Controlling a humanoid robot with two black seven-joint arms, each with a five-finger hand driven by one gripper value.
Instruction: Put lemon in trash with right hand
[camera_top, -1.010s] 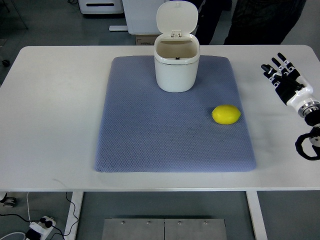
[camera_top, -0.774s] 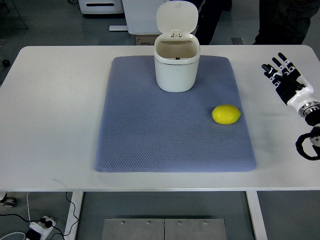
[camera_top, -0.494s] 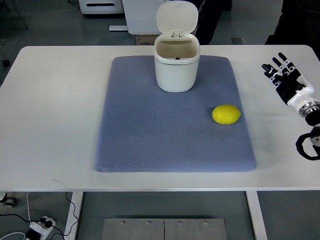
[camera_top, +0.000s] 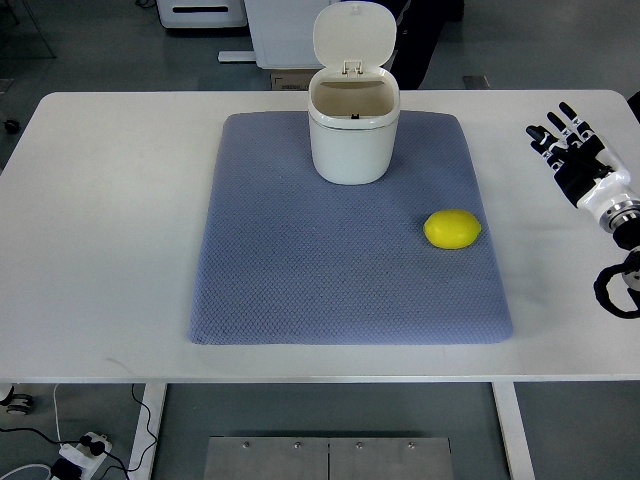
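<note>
Lemon (camera_top: 452, 229) lying on the blue-grey mat (camera_top: 300, 290) near its right edge, roughly midway along, well apart from everything else. White trash can (camera_top: 352, 130) upright at the middle of the mat's far edge, flip lid (camera_top: 355, 34) raised and the inside open. Right hand (camera_top: 578, 165) over the bare white table (camera_top: 100, 220) by its right edge, fingers (camera_top: 556, 126) spread and empty, well clear of the lemon.

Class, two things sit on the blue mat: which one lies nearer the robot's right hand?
The lemon, the small yellow thing near the mat's right edge. The white trash bin, lid up, stands farther from the right hand, at the mat's back.
</note>
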